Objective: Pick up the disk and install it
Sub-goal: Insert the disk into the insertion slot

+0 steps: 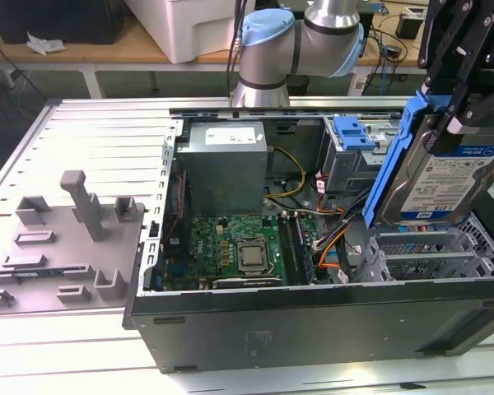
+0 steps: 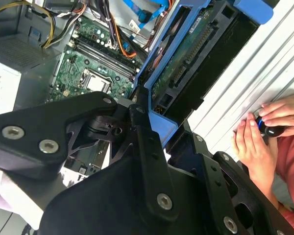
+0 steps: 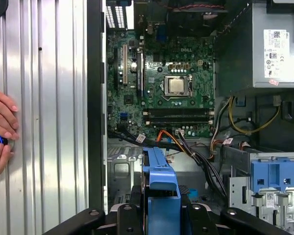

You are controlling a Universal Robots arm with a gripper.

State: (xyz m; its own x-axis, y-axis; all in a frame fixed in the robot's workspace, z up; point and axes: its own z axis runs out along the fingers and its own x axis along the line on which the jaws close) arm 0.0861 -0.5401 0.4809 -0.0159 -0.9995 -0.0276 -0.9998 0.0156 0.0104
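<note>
The disk (image 1: pixel 445 177), a silver drive with a white-and-blue label in a blue carrier, hangs tilted above the open computer case (image 1: pixel 313 313) at the exterior view's right. My black gripper (image 1: pixel 454 123) is shut on the disk's upper end. In the second wrist view the black fingers (image 2: pixel 142 142) clamp the blue carrier (image 2: pixel 159 105), and the disk's connector side (image 2: pixel 186 63) shows. In the first wrist view the blue carrier edge (image 3: pixel 160 188) sits between the gripper's fingers (image 3: pixel 159 213), above the case's drive bay area.
Inside the case lie a green motherboard (image 1: pixel 239 251), a grey power supply (image 1: pixel 226 164) and a drive cage with a blue bracket (image 1: pixel 352 132). A grey fixture block (image 1: pixel 66 247) stands at the exterior view's left. A person's hands (image 3: pixel 0 129) rest on the ribbed table beside the case.
</note>
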